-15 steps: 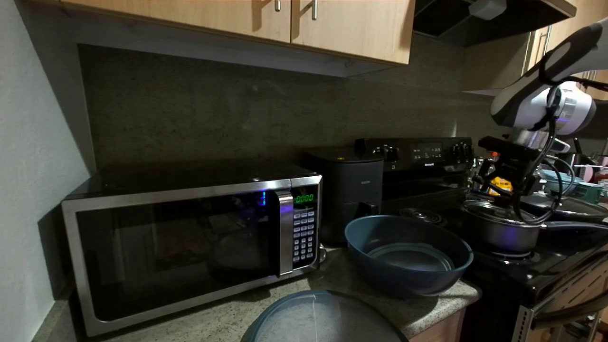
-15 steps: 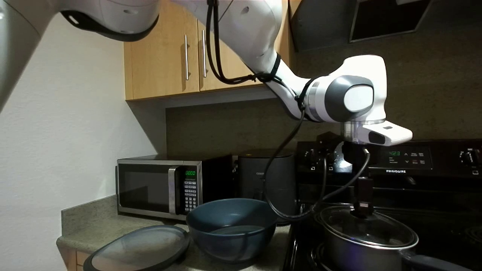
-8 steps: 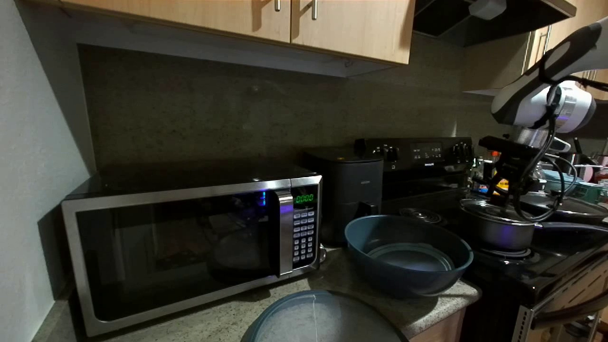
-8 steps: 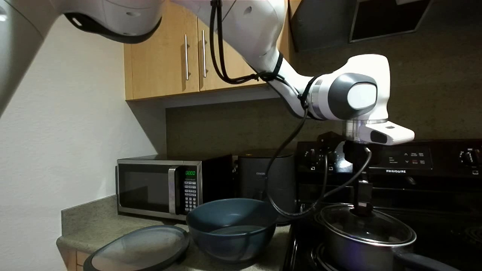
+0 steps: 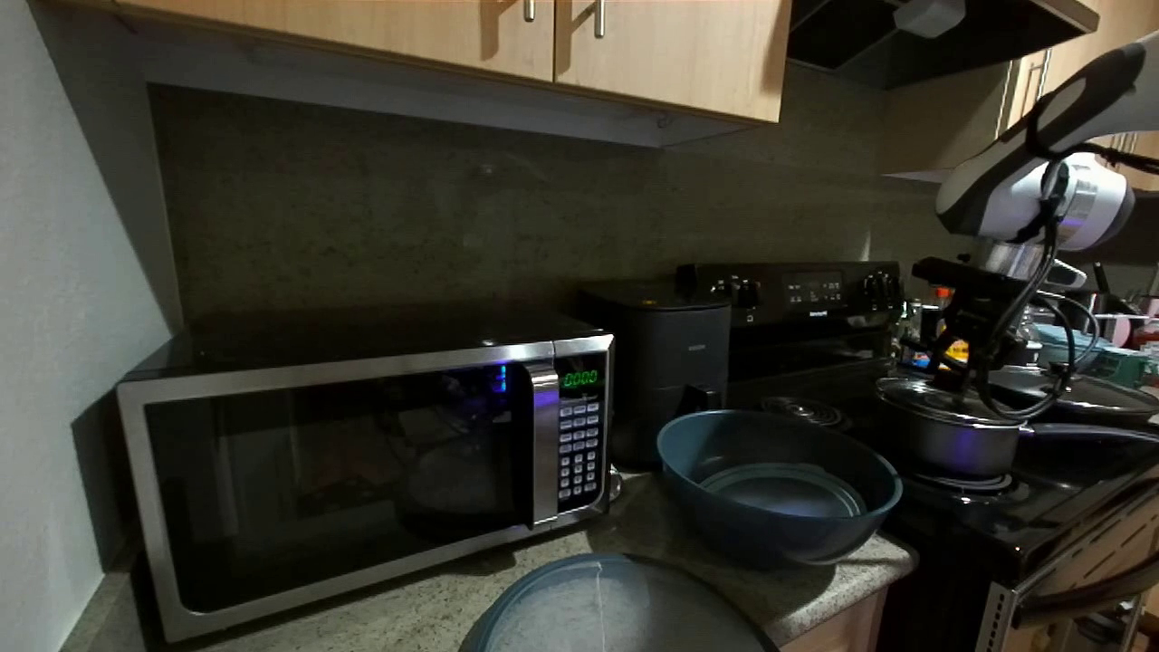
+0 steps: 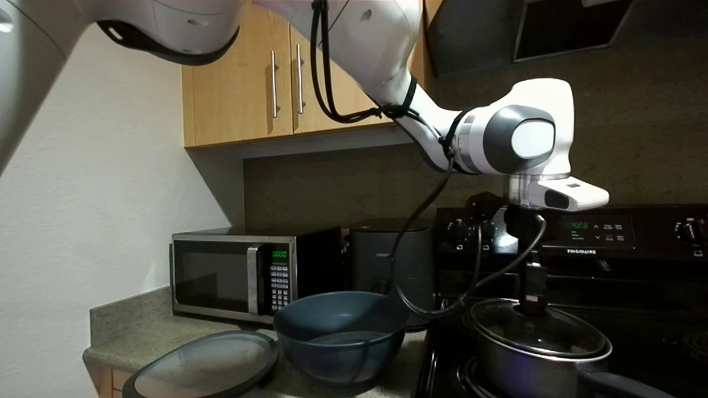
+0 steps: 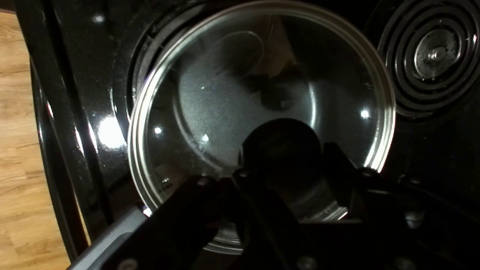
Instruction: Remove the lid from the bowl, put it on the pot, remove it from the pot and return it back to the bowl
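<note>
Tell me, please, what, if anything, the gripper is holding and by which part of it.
The gripper appears to hold the lid by its central knob.

the counter [image 6: 149, 331] carries bowl [image 6: 340, 345], microwave [image 5: 367, 480], dark appliance [image 5: 665, 376] and grey dome [image 6: 204, 365].

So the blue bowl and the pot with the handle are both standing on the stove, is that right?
Not quite: the blue bowl stands on the counter, as both exterior views show. The pot is on the stove, as you say.
</note>
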Controlling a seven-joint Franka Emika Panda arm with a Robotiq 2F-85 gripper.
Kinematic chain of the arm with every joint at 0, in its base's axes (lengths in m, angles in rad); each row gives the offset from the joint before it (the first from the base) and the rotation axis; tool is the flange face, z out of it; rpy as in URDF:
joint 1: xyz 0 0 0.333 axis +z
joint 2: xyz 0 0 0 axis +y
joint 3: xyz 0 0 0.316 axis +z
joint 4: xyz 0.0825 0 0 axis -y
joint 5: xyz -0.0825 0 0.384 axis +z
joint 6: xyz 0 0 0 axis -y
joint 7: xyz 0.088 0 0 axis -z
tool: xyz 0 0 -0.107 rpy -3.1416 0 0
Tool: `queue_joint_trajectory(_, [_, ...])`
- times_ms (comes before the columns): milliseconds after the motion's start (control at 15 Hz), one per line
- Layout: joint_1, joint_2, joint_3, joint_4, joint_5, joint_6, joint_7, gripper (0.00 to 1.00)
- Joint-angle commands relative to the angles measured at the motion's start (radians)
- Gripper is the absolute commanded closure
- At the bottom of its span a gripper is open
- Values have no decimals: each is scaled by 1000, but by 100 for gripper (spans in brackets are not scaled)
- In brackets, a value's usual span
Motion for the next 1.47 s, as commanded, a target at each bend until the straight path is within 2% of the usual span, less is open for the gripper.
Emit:
queue_joint_trajectory(0, [21,-102,12,-44,-7,51,-12,78])
queue_joint_trajectory(267, [60,-226,39,-101,-8,169,-44,78])
queue_joint_trajectory(333, [38,-119,30,-13,-4,111,-11,78])
queue_joint_trajectory(400, [44,-140,35,-17,-4,111,-11,53])
queue_joint_trajectory(667, [37,-112,32,-17,-4,105,-11,53])
queue_joint_trajectory(733, [38,-106,34,-13,1,103,-15,78])
queue_joint_trajectory(933, [80,-81,57,-21,-61,108,-21,78])
queue_joint_trajectory(1400, [266,-19,101,-89,-381,125,3,78])
